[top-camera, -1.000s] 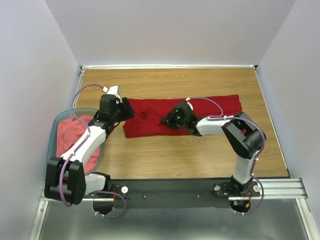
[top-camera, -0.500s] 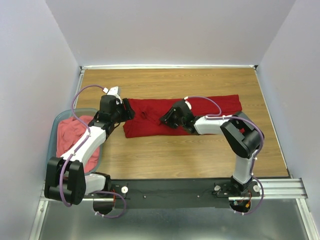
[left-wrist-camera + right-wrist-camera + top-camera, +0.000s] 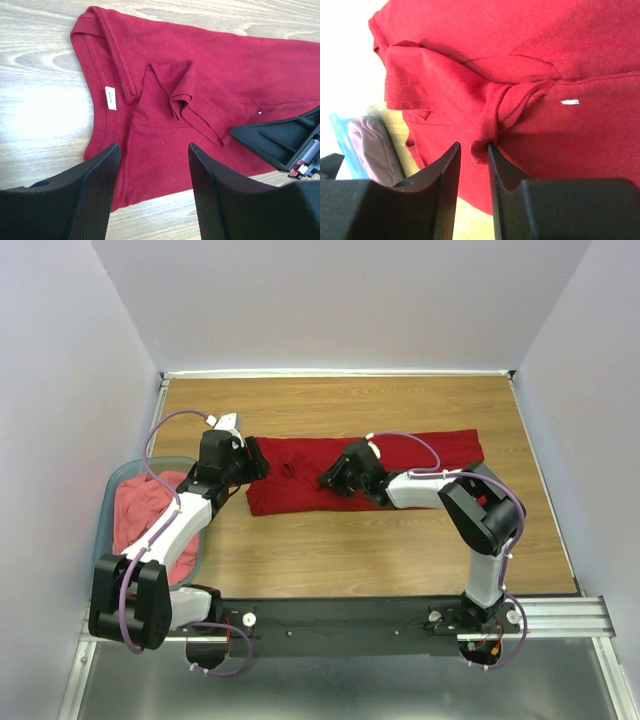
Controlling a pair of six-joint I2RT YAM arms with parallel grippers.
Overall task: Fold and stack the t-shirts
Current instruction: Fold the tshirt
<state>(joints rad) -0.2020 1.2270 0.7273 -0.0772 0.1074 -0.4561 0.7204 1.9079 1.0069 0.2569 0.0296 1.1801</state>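
The crimson red t-shirt (image 3: 300,490) lies in a long band across the wooden table, its collar and white neck label (image 3: 110,97) at the left end. A sleeve (image 3: 192,107) is folded over the body. My left gripper (image 3: 258,458) hovers open over the shirt's left end, its fingers (image 3: 154,147) above the cloth near the neck label. My right gripper (image 3: 325,480) sits low on the shirt's middle, jaws narrow but open around a raised fold of red cloth (image 3: 490,125) that touches one finger. The coral-pink t-shirt (image 3: 140,510) lies crumpled in the tub.
The translucent blue-grey tub (image 3: 108,490) stands at the table's left edge beside the left arm. White walls close in the back and both sides. Bare wood (image 3: 380,550) shows in front of the red shirt.
My right gripper has crept a little to the left along the red shirt and its jaws have narrowed slightly. The left arm has not moved.
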